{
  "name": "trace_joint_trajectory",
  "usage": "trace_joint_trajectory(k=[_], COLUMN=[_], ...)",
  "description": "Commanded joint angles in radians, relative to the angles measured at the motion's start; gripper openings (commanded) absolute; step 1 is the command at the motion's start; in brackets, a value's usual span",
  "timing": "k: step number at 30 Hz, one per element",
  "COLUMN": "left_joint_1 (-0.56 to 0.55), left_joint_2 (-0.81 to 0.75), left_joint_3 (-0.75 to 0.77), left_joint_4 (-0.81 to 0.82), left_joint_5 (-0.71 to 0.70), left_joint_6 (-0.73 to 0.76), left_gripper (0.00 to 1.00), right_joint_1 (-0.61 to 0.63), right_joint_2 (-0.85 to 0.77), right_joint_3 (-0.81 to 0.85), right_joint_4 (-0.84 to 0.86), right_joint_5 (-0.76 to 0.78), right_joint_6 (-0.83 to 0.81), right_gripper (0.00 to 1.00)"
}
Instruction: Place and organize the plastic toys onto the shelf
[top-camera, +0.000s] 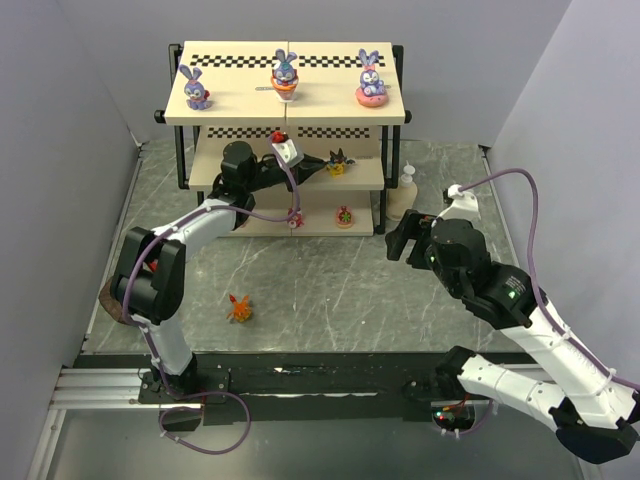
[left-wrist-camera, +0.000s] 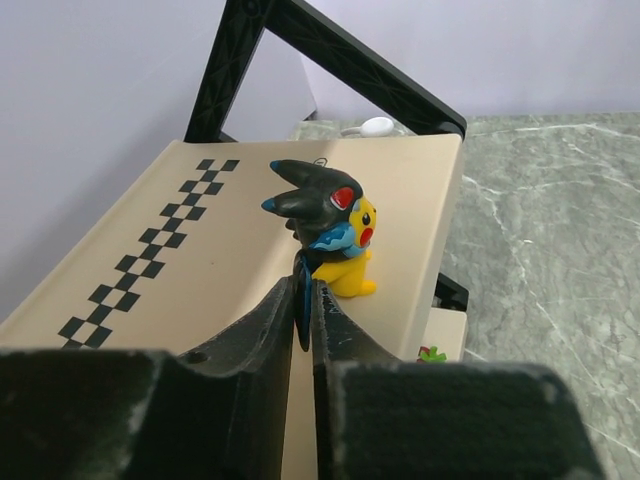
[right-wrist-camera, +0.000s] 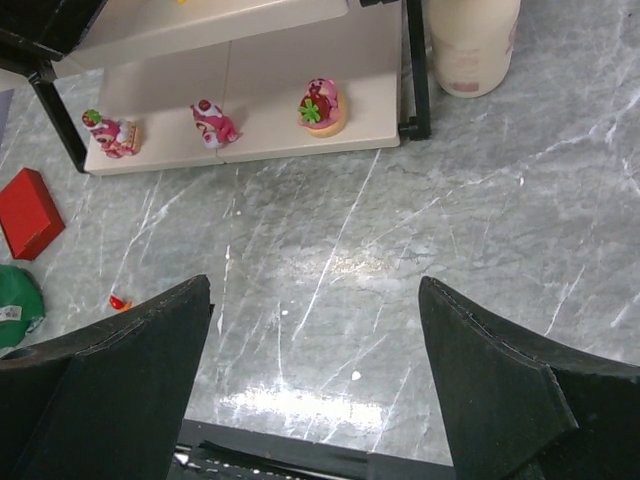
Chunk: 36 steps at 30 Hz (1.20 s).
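Observation:
The shelf (top-camera: 285, 105) stands at the back. Three purple-blue bunnies (top-camera: 284, 76) stand in a row on its top board. My left gripper (top-camera: 322, 168) reaches onto the middle board and is shut on the blue wing of the dark blue-yellow winged toy (left-wrist-camera: 330, 235), which stands upright near the board's edge (left-wrist-camera: 420, 250). Three red-pink figures (right-wrist-camera: 214, 122) stand in a row on the bottom board (right-wrist-camera: 300, 140). The orange spiky creature (top-camera: 239, 309) lies on the table in front of the shelf. My right gripper (right-wrist-camera: 315, 290) is open and empty above the table, right of the shelf.
A cream pump bottle (top-camera: 406, 190) stands at the shelf's right end and also shows in the right wrist view (right-wrist-camera: 470, 40). A red block (right-wrist-camera: 30, 212) and a green object (right-wrist-camera: 15, 305) lie on the table left of the shelf.

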Motion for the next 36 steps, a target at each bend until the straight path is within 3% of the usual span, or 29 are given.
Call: trace_joint_trajectory(k=[1, 18, 32, 36], left_joint_1=[0.002, 0.002, 0.002, 0.002], left_joint_2=[0.008, -0.003, -0.149, -0.214], left_joint_3=[0.057, 0.046, -0.098, -0.147], left_joint_4=[0.024, 0.036, 0.119, 0.145], left_joint_5=[0.004, -0.022, -0.097, -0.097], left_joint_6=[0.025, 0.007, -0.018, -0.025], left_gripper=[0.21, 0.39, 0.54, 0.62], right_joint_1=[-0.011, -0.034, -0.043, -0.042], right_joint_2=[0.002, 0.000, -0.001, -0.003], right_joint_3=[-0.003, -0.020, -0.034, -0.041], right_joint_4=[0.030, 0.053, 0.055, 0.058], right_joint_5=[0.000, -0.036, -0.078, -0.090], right_joint_6=[0.006, -0.002, 0.001, -0.001], right_gripper=[0.90, 0.91, 0.90, 0.90])
